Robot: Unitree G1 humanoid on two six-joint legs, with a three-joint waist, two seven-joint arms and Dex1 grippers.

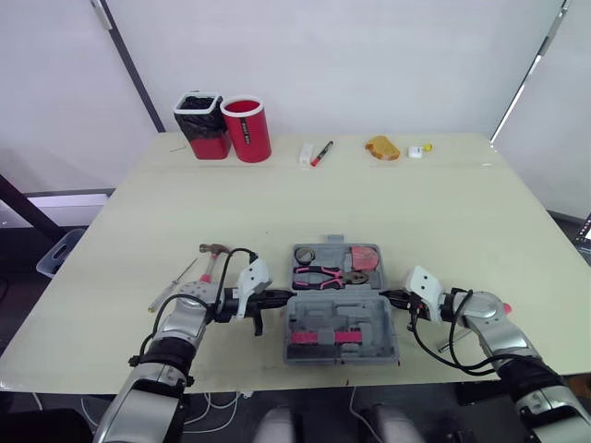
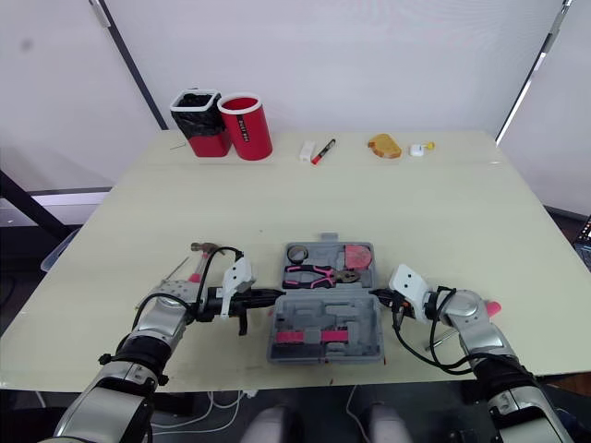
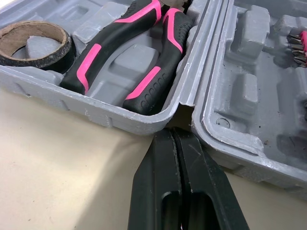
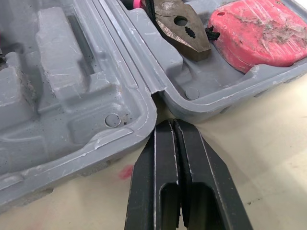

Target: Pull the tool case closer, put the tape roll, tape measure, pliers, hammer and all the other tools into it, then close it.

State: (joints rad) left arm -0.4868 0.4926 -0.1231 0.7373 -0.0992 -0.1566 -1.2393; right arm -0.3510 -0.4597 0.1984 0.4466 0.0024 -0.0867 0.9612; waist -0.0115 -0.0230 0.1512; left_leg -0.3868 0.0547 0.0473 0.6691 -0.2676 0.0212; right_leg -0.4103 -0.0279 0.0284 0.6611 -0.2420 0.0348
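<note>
A pale cream table (image 1: 434,203) stands before white walls (image 1: 369,55), with a red cylindrical cup (image 1: 247,129) at its 11 o'clock. The open grey plastic tool case (image 1: 340,330) lies at 6 o'clock, and its hinge line runs from 9 to 3 o'clock. In the far half, the pink-and-black pliers (image 1: 323,275) lie along the same axis, nose toward 3 o'clock, on the hinge side of the black tape roll (image 1: 307,255) and the pink tape measure (image 1: 365,257). The left gripper (image 3: 172,132) and the right gripper (image 4: 171,123) are clenched on nothing, with their tips at the hinge notches. The pink-handled hammer (image 1: 214,257) lies at 9 o'clock of the case.
</note>
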